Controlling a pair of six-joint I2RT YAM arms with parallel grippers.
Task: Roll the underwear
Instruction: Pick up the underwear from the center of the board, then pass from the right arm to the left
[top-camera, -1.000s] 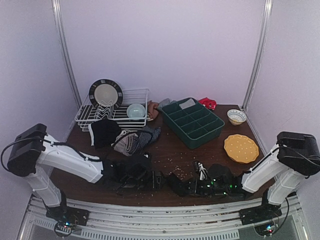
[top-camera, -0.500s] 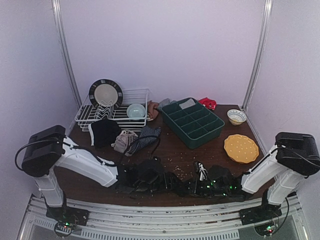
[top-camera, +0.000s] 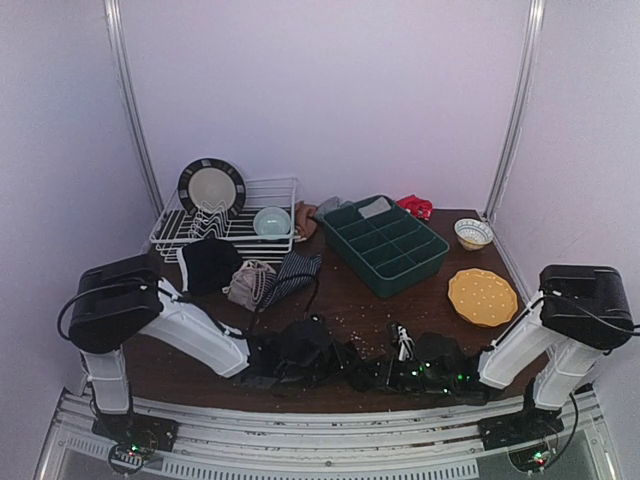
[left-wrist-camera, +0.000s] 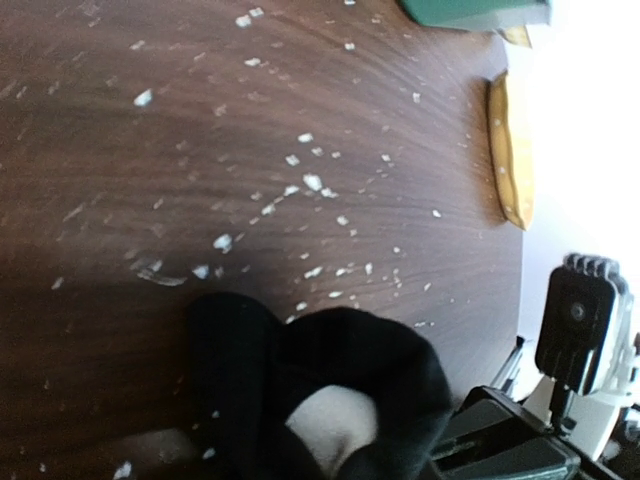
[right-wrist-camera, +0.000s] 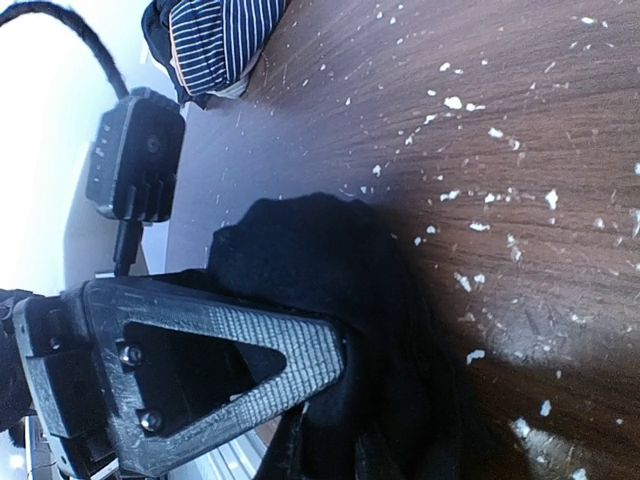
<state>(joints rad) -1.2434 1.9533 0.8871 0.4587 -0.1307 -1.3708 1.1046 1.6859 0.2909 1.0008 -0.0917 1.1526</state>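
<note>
— Left arm's swung in toward the middle since a second ago. The left gripper (top-camera: 335, 362) now sits right up against the right gripper (top-camera: 372, 375), at the front edge of the table (top-camera: 340, 300).

— And the black underwear (left-wrist-camera: 330, 385)?

— Bunched between the two of them, on the wood by that front edge. It's a soft, rumpled lump with a pale patch showing in one fold. I can't make out a long axis or which way it points.

— Are they gripping it?

— One ribbed, triangular finger (right-wrist-camera: 230, 318) of the left gripper lies over the cloth, but I can't tell whether it's pinched. Same for the right: its tips are lost in the dark fabric.

— The others?

— A striped pair (top-camera: 297, 270), navy with thin white lines, lies crumpled well back. Its long side slants toward the green tray (top-camera: 385, 250), and a beige pair (top-camera: 250, 283) is just beside it. The tabletop is dark wood grain, flecked with pale crumbs (left-wrist-camera: 310, 182).
</note>
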